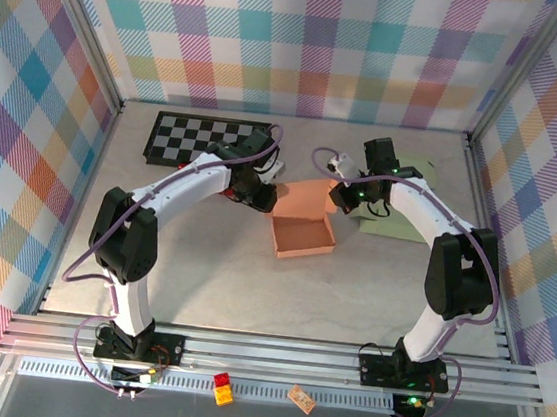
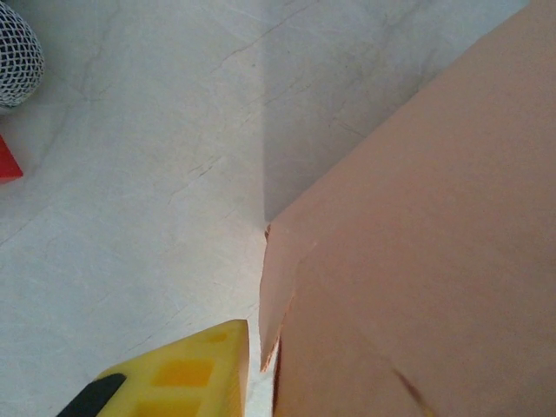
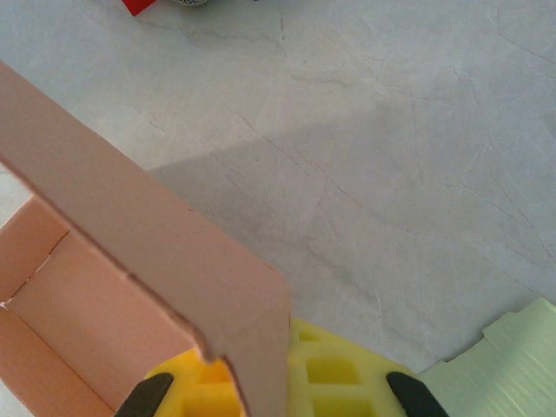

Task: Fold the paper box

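The salmon paper box point(image 1: 302, 233) lies at the table's middle, its tray open upward and its lid panel point(image 1: 305, 199) raised behind it. My left gripper point(image 1: 262, 197) is at the lid's left edge. In the left wrist view one yellow finger point(image 2: 187, 373) stands a narrow gap away from a torn flap edge point(image 2: 271, 295), and the other finger is hidden behind the cardboard point(image 2: 417, 261). My right gripper point(image 1: 347, 194) is at the box's right rear corner. Its yellow fingers point(image 3: 334, 373) are shut on the lid's right side flap.
A black-and-white checkered board point(image 1: 211, 140) lies at the back left. A pale green sheet point(image 1: 398, 217) point(image 3: 508, 365) lies to the right of the right gripper. A small red piece point(image 2: 7, 161) and a black mesh object point(image 2: 17, 52) sit left of the box. Patterned walls enclose the table.
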{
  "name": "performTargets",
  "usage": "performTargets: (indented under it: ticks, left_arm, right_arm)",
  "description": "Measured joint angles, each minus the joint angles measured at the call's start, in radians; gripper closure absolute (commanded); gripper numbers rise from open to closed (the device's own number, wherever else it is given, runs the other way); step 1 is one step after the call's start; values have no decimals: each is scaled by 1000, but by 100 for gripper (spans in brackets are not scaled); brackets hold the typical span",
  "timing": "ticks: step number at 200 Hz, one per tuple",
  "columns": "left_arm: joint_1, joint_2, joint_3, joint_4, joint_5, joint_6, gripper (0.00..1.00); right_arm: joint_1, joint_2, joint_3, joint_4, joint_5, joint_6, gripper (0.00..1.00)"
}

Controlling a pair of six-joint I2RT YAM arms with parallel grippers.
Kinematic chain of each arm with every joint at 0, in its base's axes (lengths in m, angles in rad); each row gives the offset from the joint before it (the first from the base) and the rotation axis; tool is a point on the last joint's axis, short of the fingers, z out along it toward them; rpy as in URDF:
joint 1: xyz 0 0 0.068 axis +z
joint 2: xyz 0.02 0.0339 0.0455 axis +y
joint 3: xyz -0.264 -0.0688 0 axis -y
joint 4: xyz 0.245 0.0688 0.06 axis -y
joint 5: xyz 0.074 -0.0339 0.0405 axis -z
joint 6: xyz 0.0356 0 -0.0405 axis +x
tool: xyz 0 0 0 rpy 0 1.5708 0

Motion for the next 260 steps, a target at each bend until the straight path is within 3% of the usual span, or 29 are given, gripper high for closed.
performTargets:
  ticks: [74,125,185,219,260]
  left_arm:
    - [-1,30,19,27,-42,-28,100]
    - [-5,56,64,28,-119,-122,100]
    - [-5,79,90,94,-168,-211,100]
    - [11,97,89,191,-170,-230,99]
    - [50,125,61,321,-116,-237,97]
  right_arm:
    - [7,0,8,-5,17,22,100]
    - [73,0,43,-3,138,168,100]
    - [147,0,68,45,367,512,100]
    - [157,0,30,162,448,648,100]
    - [168,0,-108,391,486,682,100]
